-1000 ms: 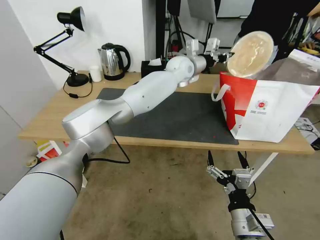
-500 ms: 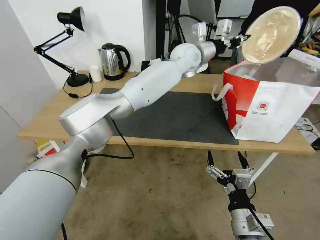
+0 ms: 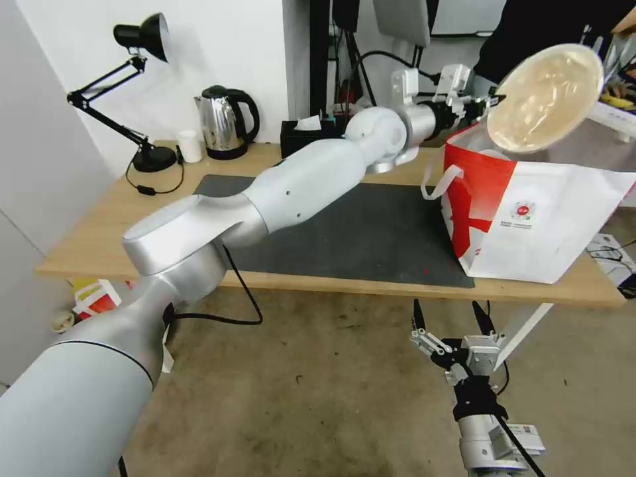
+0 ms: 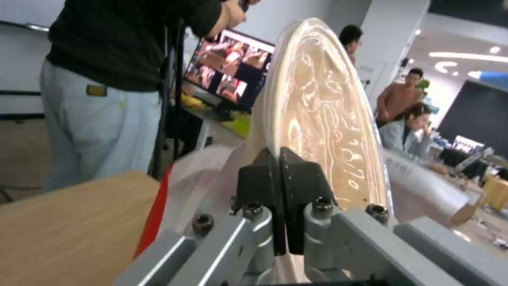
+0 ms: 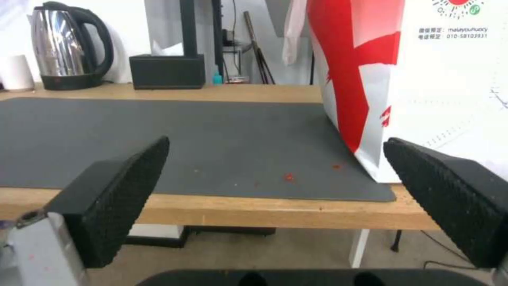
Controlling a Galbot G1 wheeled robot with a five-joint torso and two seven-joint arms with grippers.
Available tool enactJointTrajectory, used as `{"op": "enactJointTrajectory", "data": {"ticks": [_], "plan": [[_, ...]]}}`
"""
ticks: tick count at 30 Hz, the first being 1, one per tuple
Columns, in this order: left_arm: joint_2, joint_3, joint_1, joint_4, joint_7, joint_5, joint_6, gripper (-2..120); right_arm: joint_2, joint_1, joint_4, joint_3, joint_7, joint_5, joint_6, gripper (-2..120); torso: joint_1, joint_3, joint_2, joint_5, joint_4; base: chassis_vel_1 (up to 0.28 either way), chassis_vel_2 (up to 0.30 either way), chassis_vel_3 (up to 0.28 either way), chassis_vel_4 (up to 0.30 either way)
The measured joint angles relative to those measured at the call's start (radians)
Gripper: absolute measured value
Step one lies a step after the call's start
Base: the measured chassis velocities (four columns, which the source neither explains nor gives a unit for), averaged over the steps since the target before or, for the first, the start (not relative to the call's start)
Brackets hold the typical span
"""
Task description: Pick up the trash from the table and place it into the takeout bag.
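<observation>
My left gripper (image 3: 491,102) reaches across the table (image 3: 93,232) and is shut on the rim of the beige paper-pulp bowl (image 3: 546,96). The bowl is tipped on edge, its inside facing me, just above the open top of the white and red takeout bag (image 3: 536,218). In the left wrist view the black pads (image 4: 259,178) pinch the bowl (image 4: 323,115) at its lip, with the bag's red edge (image 4: 154,214) below. My right gripper (image 3: 450,324) is held open in front of the table's front edge, facing the bag (image 5: 439,79) and the dark mat (image 5: 158,139).
At the back of the table stand a black desk lamp (image 3: 132,86), a small white cup (image 3: 190,146), a steel kettle (image 3: 225,122) and a black tissue box (image 3: 301,132). A person in a dark top stands behind the bag. A cable droops under the table front.
The left arm carried the bowl up and to the right from the bag's near corner, then lowered it slightly over the bag's opening. The right arm has not moved.
</observation>
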Motion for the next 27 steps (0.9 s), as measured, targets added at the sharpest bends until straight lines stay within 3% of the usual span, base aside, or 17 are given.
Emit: {"op": "enactJointTrajectory", "data": {"ticks": [24, 27], "plan": [[0.003, 0.023, 0.03, 0.005, 0.012, 0.068, 0.001, 0, 0.0, 0.0, 0.0, 0.0, 0.0, 0.0, 0.0, 100, 0.0, 0.0, 0.0, 0.0, -0.0001, 0.0, 0.0, 0.0, 0.0], [0.008, 0.027, 0.024, -0.004, 0.012, 0.073, 0.001, 11, 0.0, 0.0, 0.0, 0.0, 0.0, 0.0, 0.0, 100, 0.0, 0.0, 0.0, 0.0, -0.0001, 0.0, 0.0, 0.0, 0.0]]}}
